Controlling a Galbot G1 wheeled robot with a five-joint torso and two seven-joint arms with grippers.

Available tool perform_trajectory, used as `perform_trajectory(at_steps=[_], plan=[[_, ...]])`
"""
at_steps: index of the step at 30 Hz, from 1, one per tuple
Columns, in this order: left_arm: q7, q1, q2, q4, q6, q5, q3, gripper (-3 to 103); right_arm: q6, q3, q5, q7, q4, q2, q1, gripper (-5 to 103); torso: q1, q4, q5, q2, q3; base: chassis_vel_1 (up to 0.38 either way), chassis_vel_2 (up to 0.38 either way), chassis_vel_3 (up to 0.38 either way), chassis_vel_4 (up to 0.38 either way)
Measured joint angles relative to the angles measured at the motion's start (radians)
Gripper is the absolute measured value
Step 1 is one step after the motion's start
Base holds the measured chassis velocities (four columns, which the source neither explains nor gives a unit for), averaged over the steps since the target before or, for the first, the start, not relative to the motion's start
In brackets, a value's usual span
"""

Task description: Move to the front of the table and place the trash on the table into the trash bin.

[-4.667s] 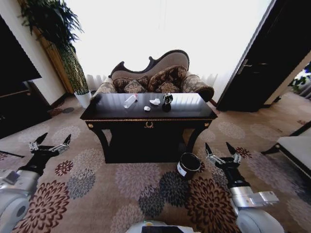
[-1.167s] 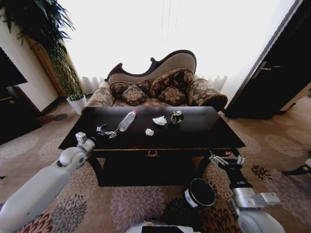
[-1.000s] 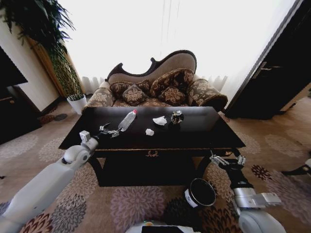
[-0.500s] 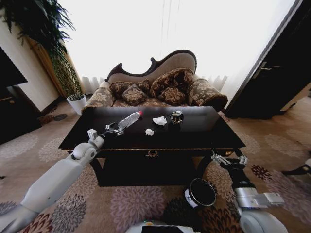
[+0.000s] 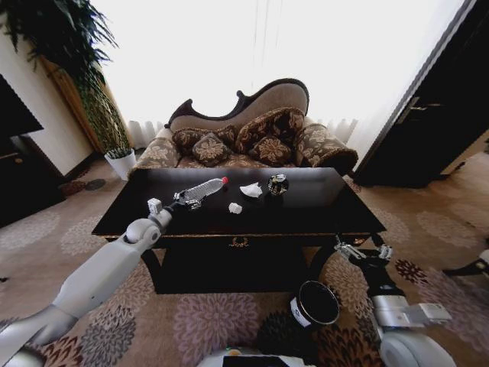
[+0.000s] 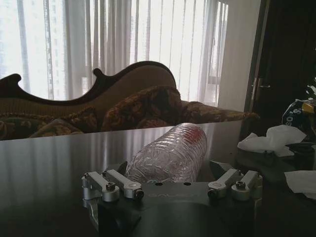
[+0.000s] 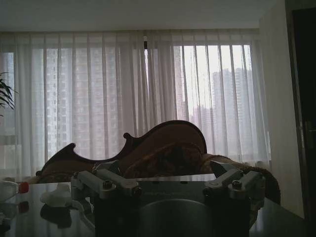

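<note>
The clear plastic bottle lies on the glossy black table, red cap pointing right. My left gripper is open at the bottle's base. In the left wrist view the bottle lies between the spread fingers of that gripper. Two white paper wads and a small dark shiny object sit near the table's middle. The dark trash bin stands on the carpet at the table's front right. Beside it, higher than the table top, my right gripper is held open and empty.
A patterned sofa stands behind the table. At the left are a white plant pot and a tall plant. A dark door is at the right. Floral carpet lies in front of the table.
The camera came close to the table. My left arm reached over it to the bottle's base, and the bottle swung so its cap points more to the right. The right arm barely moved.
</note>
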Motion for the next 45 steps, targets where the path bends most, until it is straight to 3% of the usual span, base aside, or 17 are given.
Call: perform_trajectory(at_steps=[4, 7, 10, 18, 29, 39, 43, 45], plan=[[-0.001, 0.009, 0.002, -0.003, -0.001, 0.007, -0.002, 76, 0.001, -0.007, 0.0, 0.0, 0.0, 0.001, 0.004, 100, 0.0, 0.0, -0.0001, 0.0, 0.0, 0.0, 0.0, 0.0, 0.0], [-0.001, 0.016, 0.005, -0.007, -0.001, 0.007, -0.008, 70, 0.001, -0.009, 0.0, -0.001, -0.001, 0.0, 0.006, 100, 0.0, 0.0, 0.0, 0.0, 0.0, 0.0, 0.0, 0.0, 0.0], [-0.004, 0.038, 0.014, -0.023, -0.002, 0.011, -0.023, 55, 0.002, -0.015, 0.0, -0.001, -0.002, 0.002, 0.007, 100, 0.0, 0.0, 0.0, 0.0, 0.0, 0.0, 0.0, 0.0, 0.0], [-0.01, 0.088, 0.043, -0.076, 0.001, 0.019, -0.051, 39, 0.005, -0.018, -0.002, -0.002, -0.002, 0.003, 0.007, 100, 0.0, 0.0, 0.0, 0.0, 0.0, 0.0, 0.0, 0.0, 0.0], [-0.031, 0.245, 0.103, -0.259, 0.042, 0.018, -0.148, 36, 0.017, -0.019, -0.009, -0.001, -0.002, 0.005, 0.003, 100, 0.0, 0.0001, 0.0, 0.0, 0.0, 0.0, 0.0, 0.0, 0.0], [-0.042, 0.476, 0.186, -0.516, 0.074, -0.02, -0.373, 36, 0.043, -0.047, -0.089, 0.001, 0.002, 0.016, 0.006, 100, 0.0, 0.0002, 0.0, 0.0, 0.0, 0.0, 0.0, 0.0, 0.0], [-0.057, 0.587, 0.205, -0.634, 0.094, -0.042, -0.444, 36, 0.083, -0.066, -0.249, 0.013, -0.018, 0.027, 0.013, 100, 0.0, 0.0002, 0.0, 0.0, 0.0, 0.0, 0.0, 0.0, 0.0], [-0.061, 0.598, 0.205, -0.651, 0.098, -0.044, -0.445, 36, 0.09, -0.069, -0.278, 0.016, -0.021, 0.03, 0.015, 100, 0.0, 0.0001, 0.0, 0.0, 0.0, 0.0, 0.0, 0.0, 0.0]])
